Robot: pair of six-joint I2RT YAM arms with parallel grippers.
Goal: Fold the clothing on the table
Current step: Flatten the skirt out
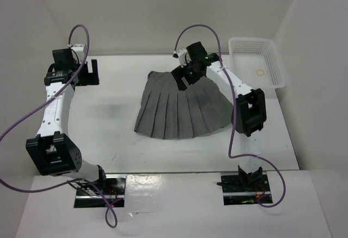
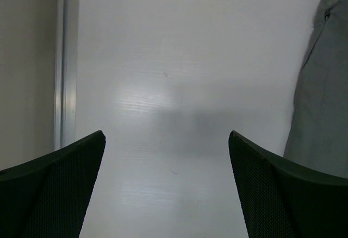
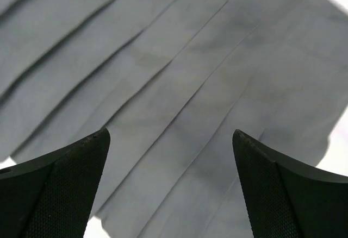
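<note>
The clothing (image 1: 179,110), a dark grey pleated skirt, lies fanned out flat on the white table (image 1: 109,135), waist toward the back. My right gripper (image 1: 183,77) hangs over the waist end, open, with nothing between its fingers. In the right wrist view the pleats (image 3: 179,58) fill the space below the spread jaws of the right gripper (image 3: 170,131). My left gripper (image 1: 91,72) is at the far left back of the table, well away from the skirt. It is open over bare table (image 2: 163,58), and the skirt's edge (image 2: 321,86) shows at the right of the left wrist view.
A white mesh basket (image 1: 258,61) stands at the back right corner, holding a small ring-shaped thing (image 1: 260,73). The table's metal rail edge (image 2: 65,58) runs along beside the left gripper (image 2: 166,133). White walls enclose the table on three sides.
</note>
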